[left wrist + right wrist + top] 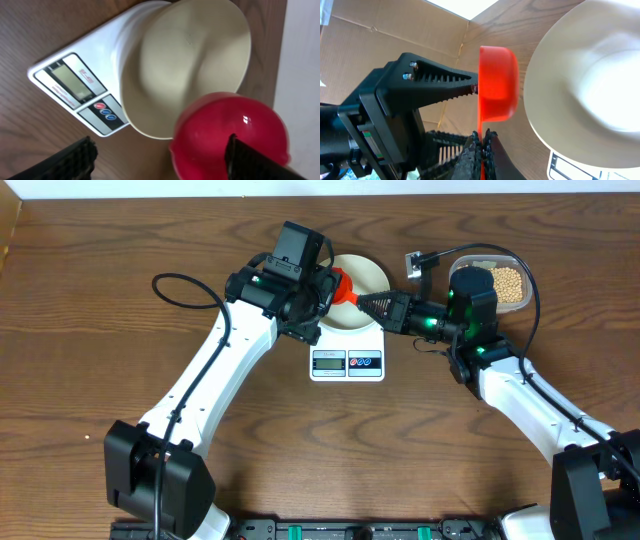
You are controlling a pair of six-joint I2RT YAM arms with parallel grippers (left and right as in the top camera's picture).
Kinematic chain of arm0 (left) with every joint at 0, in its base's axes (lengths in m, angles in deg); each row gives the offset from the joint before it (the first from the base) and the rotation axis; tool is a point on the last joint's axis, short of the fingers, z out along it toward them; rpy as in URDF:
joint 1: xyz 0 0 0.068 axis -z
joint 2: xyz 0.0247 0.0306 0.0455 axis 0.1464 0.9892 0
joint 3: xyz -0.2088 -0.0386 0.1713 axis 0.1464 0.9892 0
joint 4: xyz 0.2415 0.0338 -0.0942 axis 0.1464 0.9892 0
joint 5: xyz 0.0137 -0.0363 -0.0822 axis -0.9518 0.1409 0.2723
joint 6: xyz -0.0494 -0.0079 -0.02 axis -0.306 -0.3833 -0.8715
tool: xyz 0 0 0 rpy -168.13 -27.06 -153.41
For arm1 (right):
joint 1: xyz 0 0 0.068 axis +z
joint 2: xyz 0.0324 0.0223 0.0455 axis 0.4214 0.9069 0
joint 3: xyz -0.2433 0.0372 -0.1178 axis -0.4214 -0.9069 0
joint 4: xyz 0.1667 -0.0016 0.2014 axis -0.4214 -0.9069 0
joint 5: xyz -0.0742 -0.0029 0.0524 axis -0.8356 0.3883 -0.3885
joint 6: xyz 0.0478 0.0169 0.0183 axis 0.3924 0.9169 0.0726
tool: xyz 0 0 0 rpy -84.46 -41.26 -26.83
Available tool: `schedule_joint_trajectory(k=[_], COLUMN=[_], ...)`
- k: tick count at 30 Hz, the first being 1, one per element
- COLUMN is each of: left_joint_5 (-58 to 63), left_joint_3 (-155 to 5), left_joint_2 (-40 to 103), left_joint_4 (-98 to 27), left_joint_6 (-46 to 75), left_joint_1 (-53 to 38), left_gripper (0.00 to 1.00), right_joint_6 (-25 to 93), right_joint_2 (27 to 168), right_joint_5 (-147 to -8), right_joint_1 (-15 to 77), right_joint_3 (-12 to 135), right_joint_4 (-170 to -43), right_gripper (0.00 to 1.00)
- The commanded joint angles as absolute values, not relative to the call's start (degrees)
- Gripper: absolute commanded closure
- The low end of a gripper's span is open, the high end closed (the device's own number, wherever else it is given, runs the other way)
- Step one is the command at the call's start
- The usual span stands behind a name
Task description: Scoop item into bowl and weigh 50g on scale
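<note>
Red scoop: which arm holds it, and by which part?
The right gripper holds the red scoop by its thin handle, fingers shut on it. The left gripper is open.

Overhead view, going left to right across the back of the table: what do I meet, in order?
First the left gripper → small red plastic scoop → right gripper → clear rounded-rectangular plastic tub holding pale tan beans. The round white bowl and white digital scale overlap the scoop, so are omitted.

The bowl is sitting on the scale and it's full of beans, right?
Not quite. The bowl does sit on the scale, but it is empty, not full, as the left wrist view shows. The beans lie apart from it, seen in the overhead view.
</note>
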State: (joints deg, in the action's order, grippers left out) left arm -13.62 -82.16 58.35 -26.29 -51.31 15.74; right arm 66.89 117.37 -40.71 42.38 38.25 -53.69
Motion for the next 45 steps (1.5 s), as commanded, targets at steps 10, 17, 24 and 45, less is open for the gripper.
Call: schedule_joint_trajectory(k=[10,17,24,45], left_joint_5=[-24.46,-25.77,-25.71,-18.63], left_joint_3=[-82.44,-82.46,-82.49,-82.49], left_joint_2=[58.57,58.54,58.44,55.66], left_joint_4=[-23.84,-27.38,-27.58,-28.91], left_joint_6=[-35.03,-15.22,-1.02,26.02], left_joint_1=[15.55,13.71,13.12,13.14], left_gripper=[0.15,0.3,0.31,0.39], right_joint_6=[64.9,61.52,54.08,40.51], right_joint_2=[117.54,117.3,115.16,114.79], right_joint_5=[-41.62,-40.9,-43.04,-47.22], right_joint_1=[34.92,30.9,30.86,17.44], right_joint_3=[39.21,39.26,41.66,65.72], right_joint_4=[-54.21,-56.92,-64.05,-99.11], right_gripper=[0.99,0.99,0.99,0.99])
